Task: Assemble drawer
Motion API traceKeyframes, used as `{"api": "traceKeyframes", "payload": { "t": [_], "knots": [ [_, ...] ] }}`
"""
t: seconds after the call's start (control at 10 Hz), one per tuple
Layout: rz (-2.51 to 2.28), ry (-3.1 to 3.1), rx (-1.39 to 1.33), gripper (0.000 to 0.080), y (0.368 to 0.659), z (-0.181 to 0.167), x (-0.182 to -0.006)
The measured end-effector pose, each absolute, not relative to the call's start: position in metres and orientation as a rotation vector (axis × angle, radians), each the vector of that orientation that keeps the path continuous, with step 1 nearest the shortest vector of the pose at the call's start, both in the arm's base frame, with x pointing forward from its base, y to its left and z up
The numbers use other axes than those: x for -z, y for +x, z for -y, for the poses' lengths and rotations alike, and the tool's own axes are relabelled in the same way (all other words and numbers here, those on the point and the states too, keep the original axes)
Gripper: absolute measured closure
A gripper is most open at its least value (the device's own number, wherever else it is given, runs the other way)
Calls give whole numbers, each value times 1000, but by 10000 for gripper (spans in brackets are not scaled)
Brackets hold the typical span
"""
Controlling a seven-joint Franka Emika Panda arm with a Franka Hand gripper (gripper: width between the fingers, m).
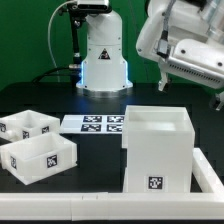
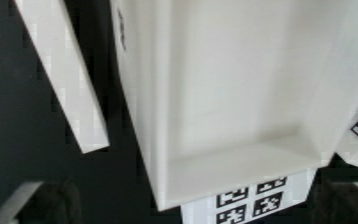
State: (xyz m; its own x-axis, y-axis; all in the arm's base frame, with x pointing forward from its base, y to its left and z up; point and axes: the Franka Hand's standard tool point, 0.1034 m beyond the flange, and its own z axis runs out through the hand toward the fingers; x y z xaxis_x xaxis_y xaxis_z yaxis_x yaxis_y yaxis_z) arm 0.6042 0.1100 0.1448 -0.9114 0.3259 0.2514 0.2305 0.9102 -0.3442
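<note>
The drawer's large white hollow cube shell [image 1: 157, 148] stands on the black table at the exterior view's right, open side up, with a tag on its front face. Two small single-compartment trays lie at the exterior view's left, one [image 1: 27, 126] behind the other [image 1: 40, 155]. My arm [image 1: 190, 55] hangs high over the shell at the upper right. In the wrist view the shell [image 2: 211, 90] fills the middle, seen from above. My gripper [image 2: 194, 208] shows only as blurred dark fingers [image 2: 37, 200] at the picture's edge, spread wide and holding nothing.
The marker board [image 1: 92, 124] lies flat between the trays and the shell and also shows in the wrist view [image 2: 256, 200]. The robot's white base [image 1: 103, 60] stands at the back. A low white rail [image 1: 205, 175] borders the table's front and right, and a white strip [image 2: 69, 70] runs beside the shell.
</note>
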Motion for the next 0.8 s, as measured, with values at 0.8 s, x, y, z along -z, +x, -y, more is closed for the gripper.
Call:
{"api": "traceKeyframes", "payload": {
  "t": [0.8],
  "knots": [
    [2414,-1523,-698,151,598,-73,-163]
  ]
}}
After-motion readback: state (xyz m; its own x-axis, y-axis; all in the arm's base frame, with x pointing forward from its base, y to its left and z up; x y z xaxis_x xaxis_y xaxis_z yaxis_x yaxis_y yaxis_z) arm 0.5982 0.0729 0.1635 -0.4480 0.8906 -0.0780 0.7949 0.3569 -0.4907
